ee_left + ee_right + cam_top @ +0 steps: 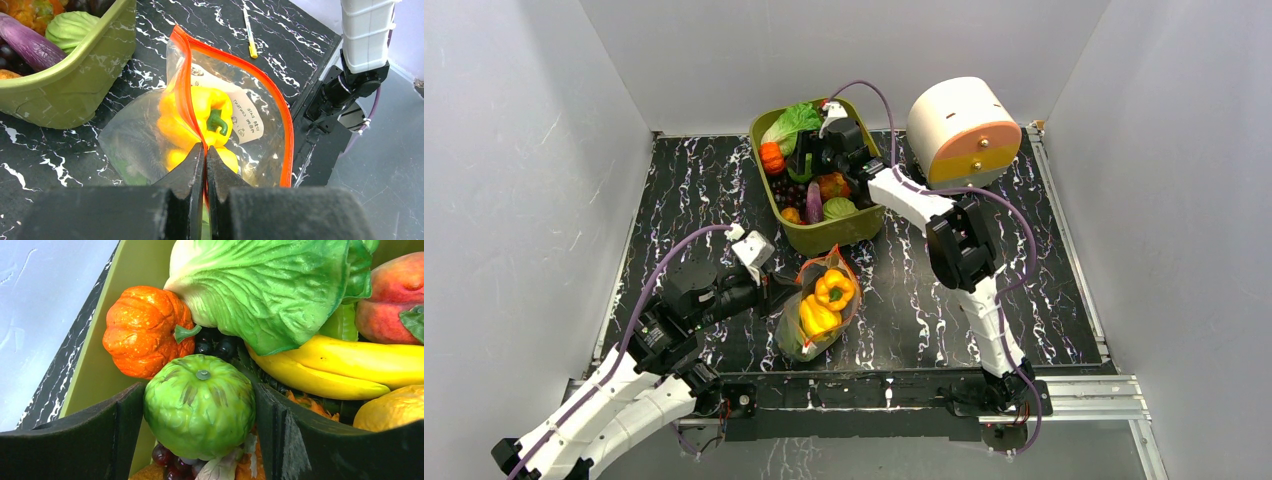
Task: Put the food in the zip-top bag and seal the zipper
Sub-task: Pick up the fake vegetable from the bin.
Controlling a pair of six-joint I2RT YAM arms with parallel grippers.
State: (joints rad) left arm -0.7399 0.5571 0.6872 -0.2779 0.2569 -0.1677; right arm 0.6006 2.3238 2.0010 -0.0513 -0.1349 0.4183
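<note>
The clear zip-top bag (796, 338) lies on the table in front of the tub, with two yellow peppers (215, 107) inside it. My left gripper (205, 147) is shut on the near side of the bag's mouth, pinching the red-orange zipper (280, 115), and the mouth stands open. In the top view this gripper (779, 295) is at the bag's left. My right gripper (197, 390) is down in the olive-green tub (844, 235), and its fingers press both sides of a round green fruit (200, 405) that rests on grapes. More food lies beside it: an orange pumpkin (142, 330), a lettuce (265, 285), a banana (350, 365) and a peach (395, 295).
A white drum with an orange face (964, 130) stands at the back right, close to the right arm. A small yellow stick (250, 35) lies on the marble beyond the bag. Grey walls enclose the table on three sides.
</note>
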